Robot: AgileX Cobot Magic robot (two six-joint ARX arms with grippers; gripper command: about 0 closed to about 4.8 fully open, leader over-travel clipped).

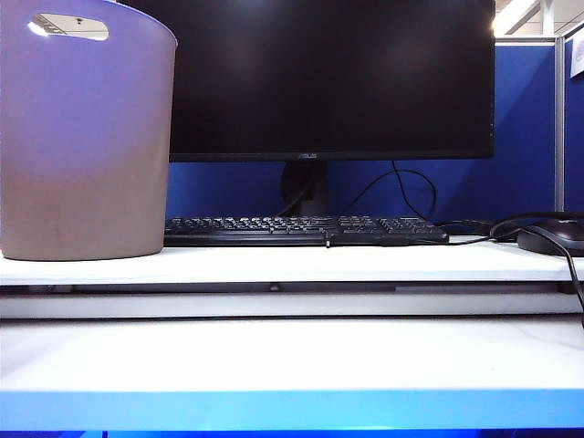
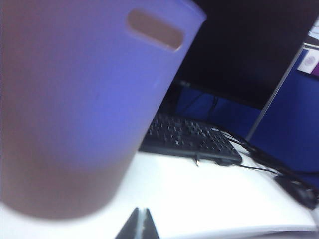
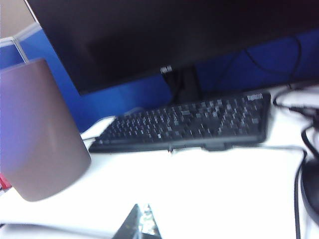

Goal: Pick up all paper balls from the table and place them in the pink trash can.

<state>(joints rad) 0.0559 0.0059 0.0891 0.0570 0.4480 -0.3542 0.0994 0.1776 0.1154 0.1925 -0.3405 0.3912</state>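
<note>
Exterior view: pink trash can [image 1: 87, 137] upright on white table [image 1: 292, 365], left of black keyboard [image 1: 306, 230] and dark monitor [image 1: 328, 78]. No paper balls visible. Left gripper [image 2: 139, 225] and right gripper [image 3: 139, 224], jaws pressed together, empty, poised above table.

The white tabletop [image 1: 301, 265] carries the pink trash can [image 1: 82, 137] at left, a black keyboard [image 1: 306, 230] mid-surface, and a mouse [image 1: 552, 235] at right.

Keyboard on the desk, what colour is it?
Black keyboard, clearest in the exterior view.
</note>
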